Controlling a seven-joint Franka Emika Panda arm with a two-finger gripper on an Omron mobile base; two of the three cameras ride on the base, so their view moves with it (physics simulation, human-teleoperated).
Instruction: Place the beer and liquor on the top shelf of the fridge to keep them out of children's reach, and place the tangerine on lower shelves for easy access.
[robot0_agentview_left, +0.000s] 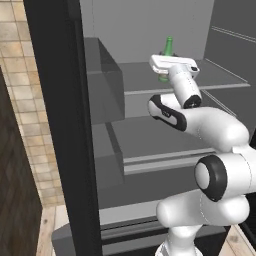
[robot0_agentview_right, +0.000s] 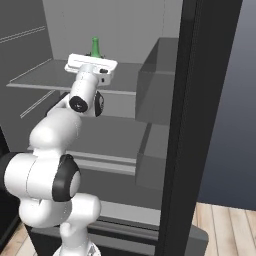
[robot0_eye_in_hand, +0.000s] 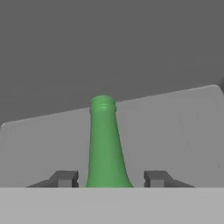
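- Our gripper (robot0_eye_in_hand: 109, 178) sits right at the beer (robot0_eye_in_hand: 105, 144); both fingertips (robot0_eye_in_hand: 65, 178) stand off the green neck with a gap each side, so we'd call it let go, not squeezing
- beer stands upright on the top shelf of the fridge (robot0_agentview_left: 135, 75); hand hides its lower half in the right base view
- fridge (robot0_agentview_right: 125, 30) door bins (robot0_agentview_left: 102, 85) sit beside the shelf

The white arm (robot0_agentview_left: 210, 135) reaches up toward twelve o'clock, wrist level. The gripper (robot0_eye_in_hand: 109, 178) points forward, its fingertips (robot0_eye_in_hand: 65, 178) standing parted.
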